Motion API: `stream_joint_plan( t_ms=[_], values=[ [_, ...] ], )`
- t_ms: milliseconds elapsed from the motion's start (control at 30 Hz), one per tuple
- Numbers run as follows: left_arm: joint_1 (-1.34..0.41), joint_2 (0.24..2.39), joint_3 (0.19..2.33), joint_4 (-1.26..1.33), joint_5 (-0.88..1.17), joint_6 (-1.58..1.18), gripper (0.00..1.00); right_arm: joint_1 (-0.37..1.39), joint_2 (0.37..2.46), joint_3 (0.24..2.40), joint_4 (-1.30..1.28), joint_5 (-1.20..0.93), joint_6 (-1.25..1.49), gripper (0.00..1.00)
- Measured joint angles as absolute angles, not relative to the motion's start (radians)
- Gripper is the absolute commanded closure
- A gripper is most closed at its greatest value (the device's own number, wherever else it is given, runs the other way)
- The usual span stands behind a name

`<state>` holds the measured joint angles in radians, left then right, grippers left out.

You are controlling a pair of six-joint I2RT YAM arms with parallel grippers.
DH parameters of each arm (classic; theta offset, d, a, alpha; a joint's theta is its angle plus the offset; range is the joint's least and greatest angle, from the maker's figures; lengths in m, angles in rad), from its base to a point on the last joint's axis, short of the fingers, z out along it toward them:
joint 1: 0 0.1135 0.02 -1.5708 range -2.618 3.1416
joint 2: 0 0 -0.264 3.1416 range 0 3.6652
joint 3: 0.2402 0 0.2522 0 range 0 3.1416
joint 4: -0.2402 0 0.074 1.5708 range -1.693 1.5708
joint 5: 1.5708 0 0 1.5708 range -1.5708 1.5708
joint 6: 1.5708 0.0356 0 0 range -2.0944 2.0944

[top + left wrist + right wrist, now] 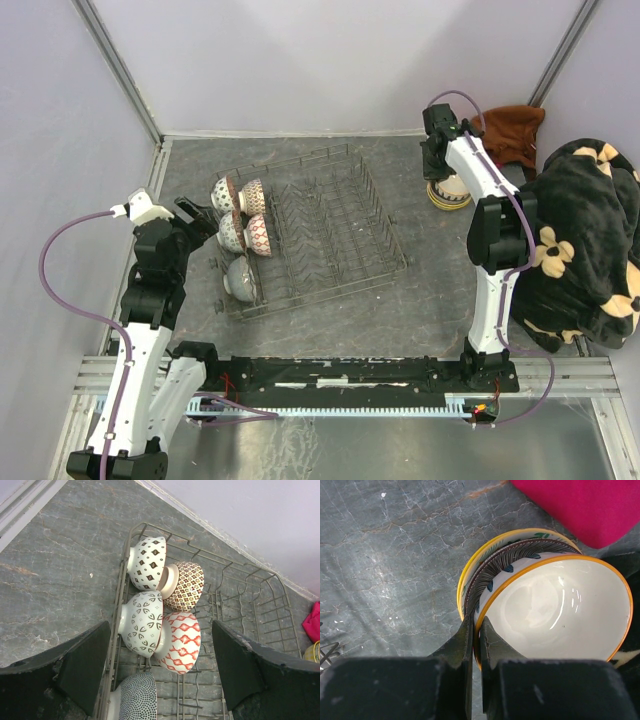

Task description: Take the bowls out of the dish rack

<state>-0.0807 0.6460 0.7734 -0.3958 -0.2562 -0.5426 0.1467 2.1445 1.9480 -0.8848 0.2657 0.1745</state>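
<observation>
- While I watch from above, the left end effector (197,214) hangs at the left end of the dish rack (330,225), jaws spread wide and gripping nothing.
- On the left wrist view, its two black fingers (82,665) frame that end of the rack from above, with five bowls standing on edge between the tines.
- Far pair: a white diamond-print bowl (147,562) with a brown lattice bowl (185,586) pressed against it.
- Next pair: a white leaf-print bowl (142,622) touching a red lattice bowl (181,642).
- Nearest me is a speckled bowl (137,697), partly cut off by the frame edge.
- The right end effector (438,172) is at the far right of the tabletop (430,290), well apart from the rack.
- It is clenched on the rim of an orange-rimmed bowl (555,610), one finger outside the wall and one inside.
- That bowl sits upright, nested on a striped bowl (505,562), which rests in a yellow bowl (470,575); I can see the stack standing on the tabletop.
- A pink cloth (580,505) lies just beyond the stack, and a black flower-print blanket (580,240) is heaped at the right edge.
</observation>
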Motion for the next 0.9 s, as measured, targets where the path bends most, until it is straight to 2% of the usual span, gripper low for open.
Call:
stream_joint_plan(
  t_ms=[333, 467, 700, 900],
  values=[
    [-0.081, 0.646, 0.773, -0.396, -0.256, -0.543, 0.11, 0.138, 2.165, 1.947, -0.860, 0.243, 0.194, 0.88],
    [-0.081, 0.646, 0.773, -0.396, -0.257, -0.543, 0.11, 0.135, 2.165, 1.947, -0.857, 0.235, 0.203, 0.68],
    [-0.081, 0.646, 0.773, -0.396, -0.256, -0.543, 0.11, 0.130, 2.165, 1.947, -0.853, 0.236, 0.210, 0.47],
    [-0.081, 0.646, 0.773, -0.396, -0.257, -0.543, 0.11, 0.128, 2.155, 1.917, -0.836, 0.236, 0.215, 0.37]
  ],
)
